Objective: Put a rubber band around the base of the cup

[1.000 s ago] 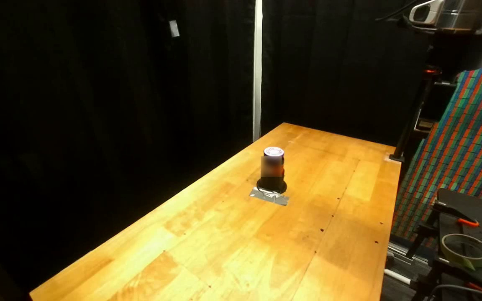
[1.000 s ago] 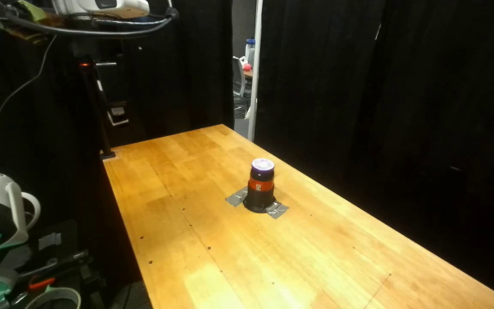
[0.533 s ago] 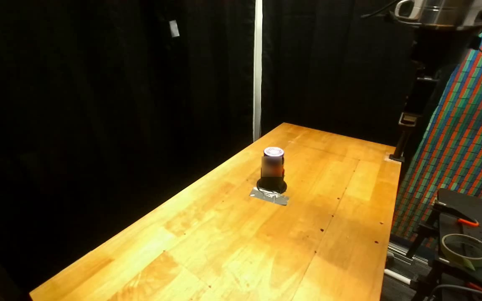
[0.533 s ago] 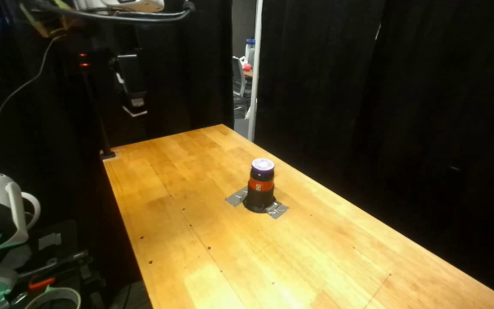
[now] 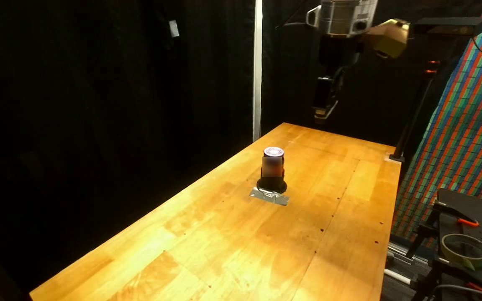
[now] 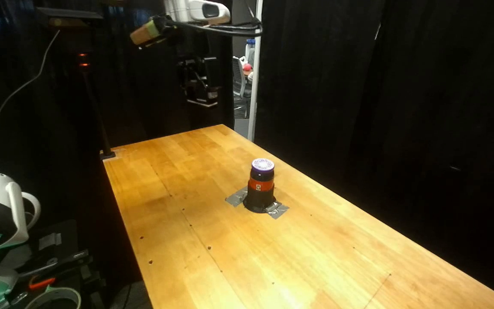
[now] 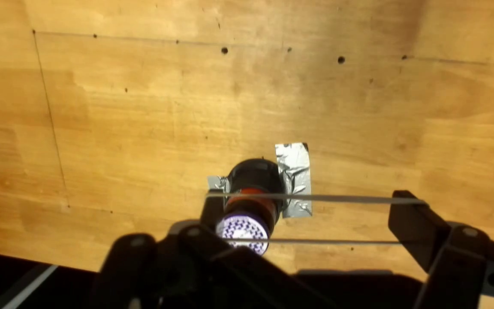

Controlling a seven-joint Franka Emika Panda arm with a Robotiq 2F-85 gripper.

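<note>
Black curtains [image 5: 111, 104] closed off the space behind a long bench [image 6: 195, 171] of honey-coloured wooden planks. Above it, in both exterior views, hung the black two-fingered end effector [image 7: 312, 209], spread wide, its fingers well apart. Upright on the bench stood the cup [image 6: 260, 185], a dark cylinder with an orange-red stripe and a white-and-purple patterned top; in both exterior views it lay below the end effector and off to one side, well apart from it. The cup's black, flared foot [image 6: 259, 203] was held down by strips of silver tape [image 7: 297, 180]. Smallest of all, a thin, pale rubber band [image 7: 337, 198] was stretched between the fingertips, the only thing held, its two strands running side by side. In the wrist view those strands crossed in front of the cup, which sat toward the finger at that view's left rather than midway. The coming move seemed to turn on that offset: the end effector would likely need to shift over the cup's vertical axis before sinking along it, and the narrow gap between strands might catch on the rim.
</note>
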